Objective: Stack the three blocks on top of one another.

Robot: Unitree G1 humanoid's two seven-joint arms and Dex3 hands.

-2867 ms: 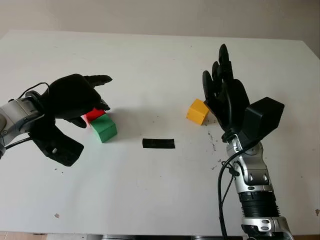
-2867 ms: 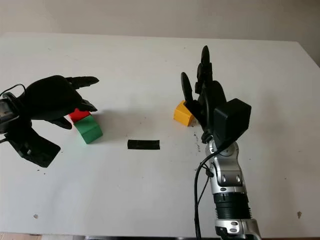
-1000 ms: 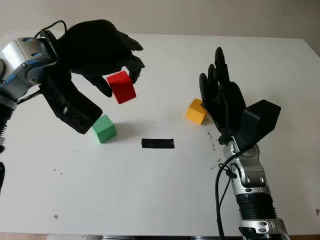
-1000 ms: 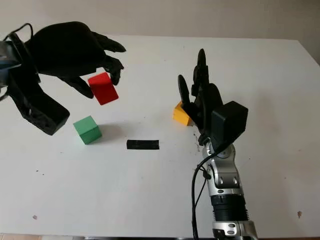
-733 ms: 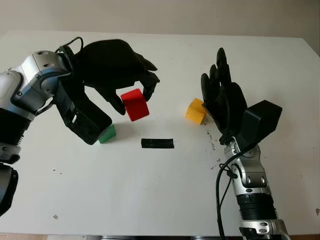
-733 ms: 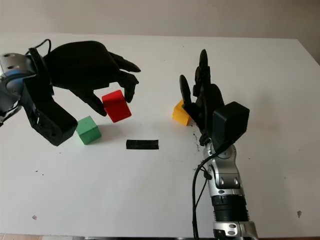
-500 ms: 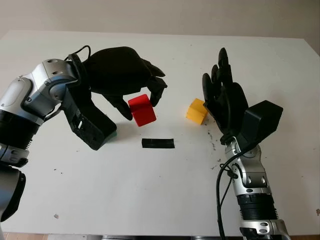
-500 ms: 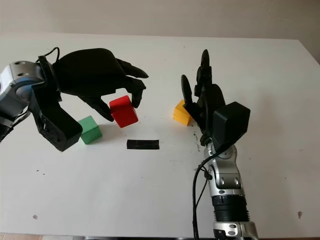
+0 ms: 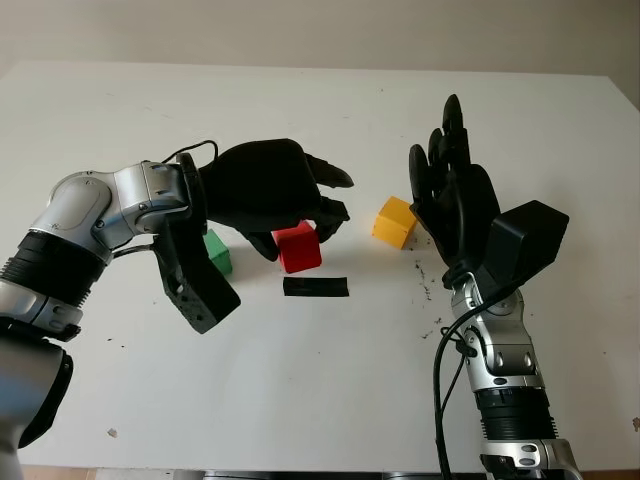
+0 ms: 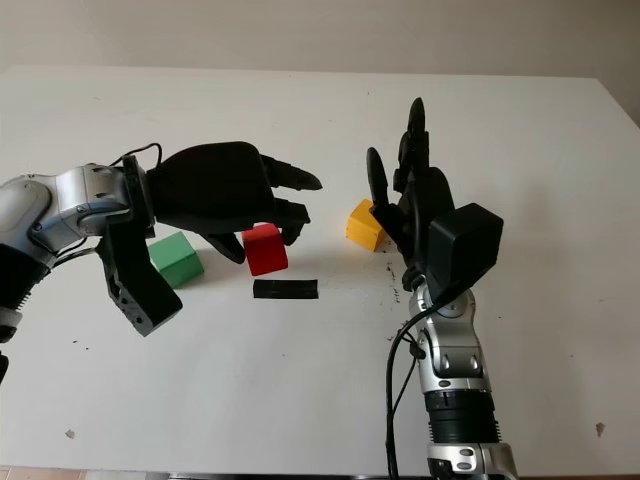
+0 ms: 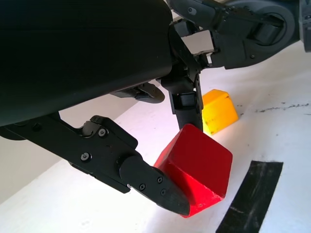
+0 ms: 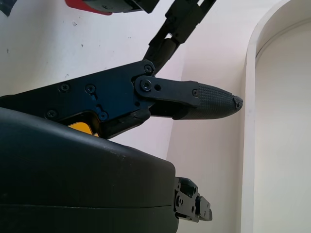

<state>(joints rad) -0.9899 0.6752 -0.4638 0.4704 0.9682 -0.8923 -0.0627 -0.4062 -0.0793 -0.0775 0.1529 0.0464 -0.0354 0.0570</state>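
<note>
My left hand [image 9: 285, 200] has the red block [image 9: 298, 247] pinched between its fingers, low over the white table [image 9: 300, 390], just above the black tape strip [image 9: 316, 287]. Green block [image 10: 176, 257] sits behind my left wrist. My right hand [image 9: 452, 205] is open, just beside the yellow block [image 9: 394, 221].

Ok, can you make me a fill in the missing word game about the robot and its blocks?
1. The left hand is holding the ____ block.
2. The block beside the open right hand is ____.
3. The green block sits on the ____.
4. The strip of tape on the table is ____.

Missing words: red, yellow, table, black
</note>
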